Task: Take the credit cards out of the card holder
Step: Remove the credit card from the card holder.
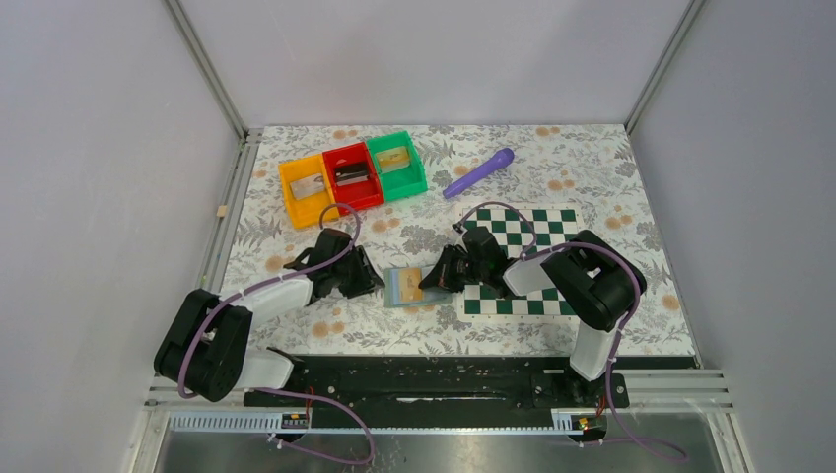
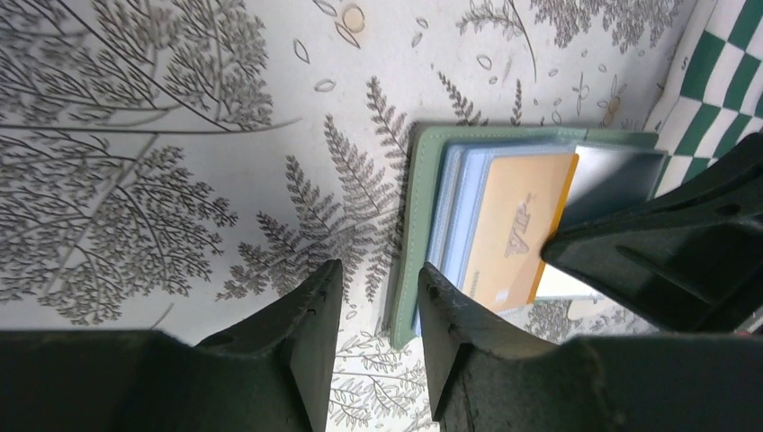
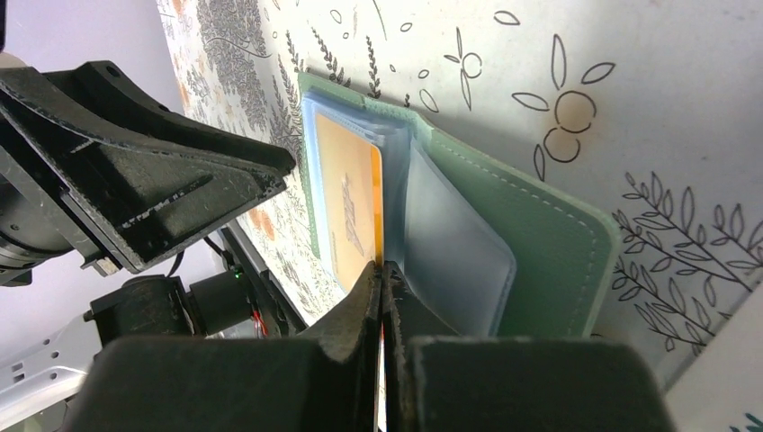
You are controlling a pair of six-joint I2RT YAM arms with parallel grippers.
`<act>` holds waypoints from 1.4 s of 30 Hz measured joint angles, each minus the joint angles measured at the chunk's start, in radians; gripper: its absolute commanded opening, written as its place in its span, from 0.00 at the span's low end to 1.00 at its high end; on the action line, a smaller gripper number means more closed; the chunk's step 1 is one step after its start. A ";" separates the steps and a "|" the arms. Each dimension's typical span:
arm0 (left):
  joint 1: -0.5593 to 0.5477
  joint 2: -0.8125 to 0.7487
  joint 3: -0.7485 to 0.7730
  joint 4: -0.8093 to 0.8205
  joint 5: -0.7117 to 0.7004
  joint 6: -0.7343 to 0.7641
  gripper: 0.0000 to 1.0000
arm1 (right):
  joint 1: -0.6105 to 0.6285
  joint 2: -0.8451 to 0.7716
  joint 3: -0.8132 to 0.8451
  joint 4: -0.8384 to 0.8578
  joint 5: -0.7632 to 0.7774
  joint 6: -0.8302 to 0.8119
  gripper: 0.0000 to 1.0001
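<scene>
The card holder (image 1: 398, 291) lies spread on the floral cloth between my two grippers, light-blue sleeves inside a teal-green edge (image 2: 421, 180). A tan credit card (image 2: 517, 225) sticks partly out of its sleeves. My right gripper (image 3: 381, 270) is shut on that card's (image 3: 346, 207) yellow edge, next to a loose clear sleeve of the holder (image 3: 540, 243). My left gripper (image 2: 380, 274) is open; its jaws straddle the holder's near teal edge, one finger (image 2: 454, 333) over the sleeves. In the top view the left gripper (image 1: 373, 281) sits left of the holder and the right gripper (image 1: 431, 281) sits right of it.
A green-and-white chessboard (image 1: 537, 236) lies under the right arm, just right of the holder. A purple cylinder (image 1: 479, 172) lies behind it. Orange (image 1: 308, 187), red (image 1: 352, 175) and green (image 1: 396, 163) bins stand at the back left.
</scene>
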 measured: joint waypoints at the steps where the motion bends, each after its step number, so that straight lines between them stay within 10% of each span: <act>1: 0.000 -0.001 -0.001 0.000 0.010 0.000 0.37 | -0.001 0.000 -0.002 0.002 0.000 0.000 0.00; 19: -0.016 -0.106 -0.034 0.079 0.103 -0.052 0.32 | 0.007 -0.003 0.066 -0.037 -0.018 -0.001 0.00; 42: -0.018 0.128 0.037 0.162 0.136 -0.069 0.27 | -0.041 -0.115 0.032 -0.182 0.004 -0.082 0.00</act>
